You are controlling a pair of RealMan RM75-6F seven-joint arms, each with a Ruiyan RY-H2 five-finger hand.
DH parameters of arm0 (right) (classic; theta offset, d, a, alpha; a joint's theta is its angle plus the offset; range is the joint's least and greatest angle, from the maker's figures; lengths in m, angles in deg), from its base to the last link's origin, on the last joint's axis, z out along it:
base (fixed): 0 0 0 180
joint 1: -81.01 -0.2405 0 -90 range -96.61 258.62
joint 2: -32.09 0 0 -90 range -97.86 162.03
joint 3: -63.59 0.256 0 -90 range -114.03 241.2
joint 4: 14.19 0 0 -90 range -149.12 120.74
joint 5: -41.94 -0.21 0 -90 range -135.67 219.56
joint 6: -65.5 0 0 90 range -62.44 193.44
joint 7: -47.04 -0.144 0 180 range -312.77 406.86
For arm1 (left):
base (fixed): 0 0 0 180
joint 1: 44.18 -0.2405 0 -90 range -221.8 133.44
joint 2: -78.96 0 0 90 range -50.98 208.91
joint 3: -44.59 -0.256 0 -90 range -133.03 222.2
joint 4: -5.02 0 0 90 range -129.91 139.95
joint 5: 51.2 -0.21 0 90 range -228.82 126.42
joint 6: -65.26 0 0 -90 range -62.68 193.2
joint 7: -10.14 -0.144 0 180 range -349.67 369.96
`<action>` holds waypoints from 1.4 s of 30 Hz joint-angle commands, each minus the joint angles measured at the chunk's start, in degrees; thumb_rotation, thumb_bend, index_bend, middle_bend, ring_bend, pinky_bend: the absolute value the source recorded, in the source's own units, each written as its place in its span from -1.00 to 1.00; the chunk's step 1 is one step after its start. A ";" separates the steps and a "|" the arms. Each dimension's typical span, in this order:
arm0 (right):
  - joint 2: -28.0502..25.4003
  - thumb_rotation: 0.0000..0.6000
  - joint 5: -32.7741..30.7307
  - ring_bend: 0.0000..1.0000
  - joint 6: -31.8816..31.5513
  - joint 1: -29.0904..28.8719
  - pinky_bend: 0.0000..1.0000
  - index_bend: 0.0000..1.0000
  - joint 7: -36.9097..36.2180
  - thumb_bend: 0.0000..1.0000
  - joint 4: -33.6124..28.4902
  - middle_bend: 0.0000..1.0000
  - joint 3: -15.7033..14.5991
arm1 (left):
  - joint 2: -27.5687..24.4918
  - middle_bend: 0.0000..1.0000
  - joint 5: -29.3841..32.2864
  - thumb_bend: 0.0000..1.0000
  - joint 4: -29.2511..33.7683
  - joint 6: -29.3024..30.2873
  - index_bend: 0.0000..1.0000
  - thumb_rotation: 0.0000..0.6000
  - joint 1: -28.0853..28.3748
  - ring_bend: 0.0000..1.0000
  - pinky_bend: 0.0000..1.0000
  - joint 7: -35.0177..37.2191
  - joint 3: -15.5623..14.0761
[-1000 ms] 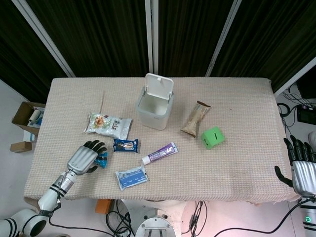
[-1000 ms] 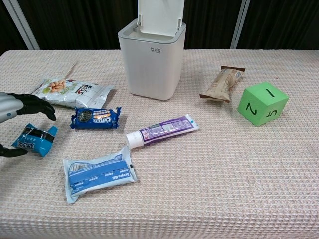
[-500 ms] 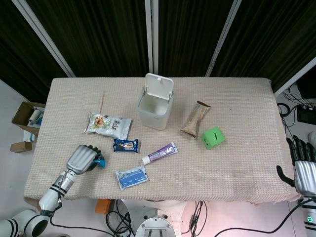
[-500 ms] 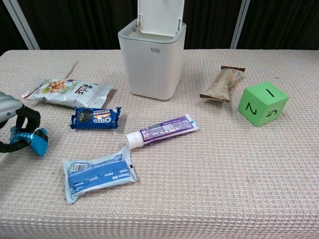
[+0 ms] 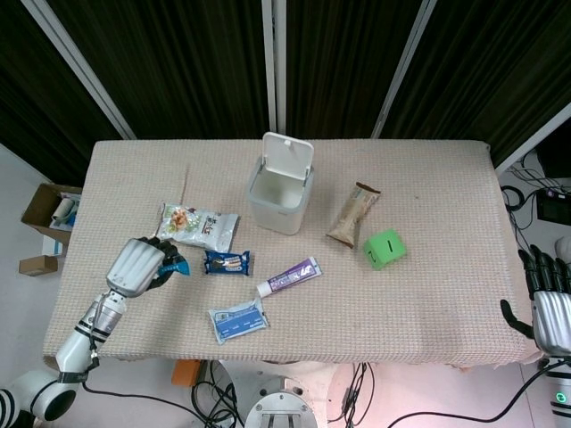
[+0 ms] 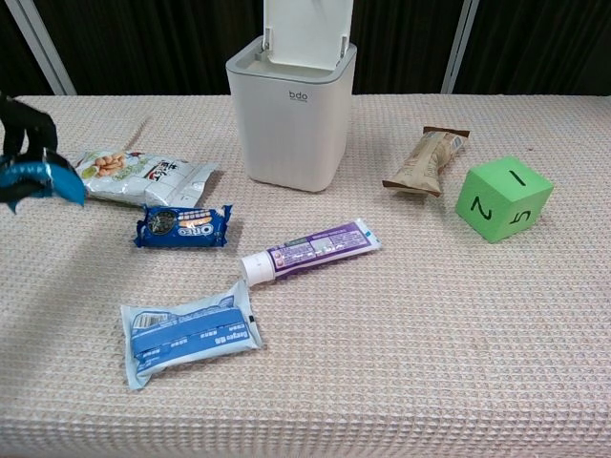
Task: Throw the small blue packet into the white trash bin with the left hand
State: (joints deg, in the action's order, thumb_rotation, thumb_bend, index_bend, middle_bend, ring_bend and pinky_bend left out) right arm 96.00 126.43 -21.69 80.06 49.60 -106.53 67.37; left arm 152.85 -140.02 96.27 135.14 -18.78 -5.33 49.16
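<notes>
My left hand (image 5: 138, 265) holds the small blue packet (image 5: 176, 264) lifted above the table's left side; in the chest view the small blue packet (image 6: 40, 178) hangs at the left edge with dark fingertips (image 6: 24, 124) curled over it. The white trash bin (image 5: 280, 191) stands at the table's back centre with its lid flipped up, well to the right of the hand; the white trash bin (image 6: 292, 110) shows its open top in the chest view. My right hand (image 5: 550, 303) hangs off the table's right edge, fingers apart, holding nothing.
A snack bag (image 5: 197, 226), a dark blue cookie packet (image 5: 227, 261), a light blue pouch (image 5: 238, 320) and a toothpaste tube (image 5: 289, 276) lie between the left hand and the bin. A brown wrapper (image 5: 352, 214) and a green cube (image 5: 384, 248) sit right of the bin.
My left hand closed on the small blue packet, lifted it off the table and carried it up and slightly toward the back. The right hand barely moved.
</notes>
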 commanded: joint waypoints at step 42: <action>-1.30 1.00 -5.90 -1.00 3.79 -0.64 -1.00 -1.00 -1.12 -0.46 -0.18 -1.00 1.62 | 17.84 -0.93 40.51 -0.63 -12.65 -13.72 -1.00 1.00 41.00 -0.68 -0.27 -16.62 17.21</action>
State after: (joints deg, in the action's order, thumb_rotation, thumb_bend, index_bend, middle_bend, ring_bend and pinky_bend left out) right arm 94.72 120.56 -17.94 79.41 48.51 -106.73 68.96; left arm 170.13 -98.71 84.23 120.64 22.32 -22.90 66.52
